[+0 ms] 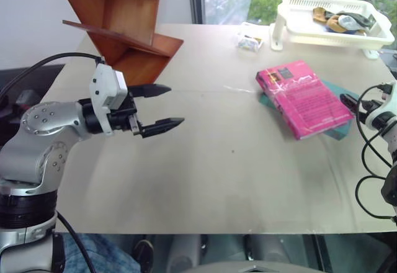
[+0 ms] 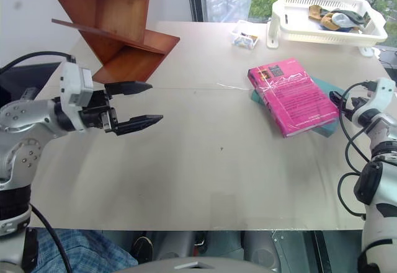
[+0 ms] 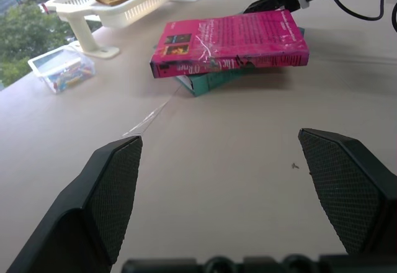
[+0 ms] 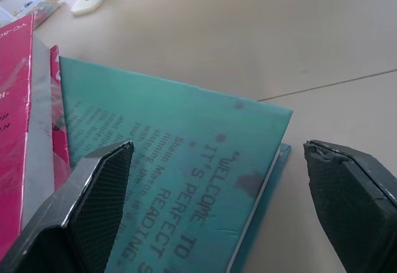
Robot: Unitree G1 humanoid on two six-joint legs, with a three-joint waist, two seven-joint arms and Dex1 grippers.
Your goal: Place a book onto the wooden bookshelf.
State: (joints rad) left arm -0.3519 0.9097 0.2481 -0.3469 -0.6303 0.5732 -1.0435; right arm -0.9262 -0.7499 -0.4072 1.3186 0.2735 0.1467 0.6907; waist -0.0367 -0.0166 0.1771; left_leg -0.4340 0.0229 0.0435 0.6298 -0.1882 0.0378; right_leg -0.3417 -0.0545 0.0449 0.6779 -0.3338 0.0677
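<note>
Bookshelf (image 1: 118,25), reddish wood, stands at the table's (image 1: 205,180) far left corner; a white basket (image 1: 329,22) sits far right. Nearer, the pink book (image 1: 305,98) lies flat on a teal book (image 4: 180,186). Left gripper (image 1: 162,107) hovers spread beside the shelf; right gripper (image 4: 217,211) spread at the teal book's edge

I see bright, soft daylight coming from the window (image 1: 226,0) behind the table (image 1: 205,180). The table surface has a pale glare in the zone just ahead of the left gripper (image 1: 162,107). Shadows are weak; a thin dark one lies under the book (image 3: 232,40). In both wrist views the fingers (image 4: 99,205) are sharp, as are the surfaces beyond them.
</note>
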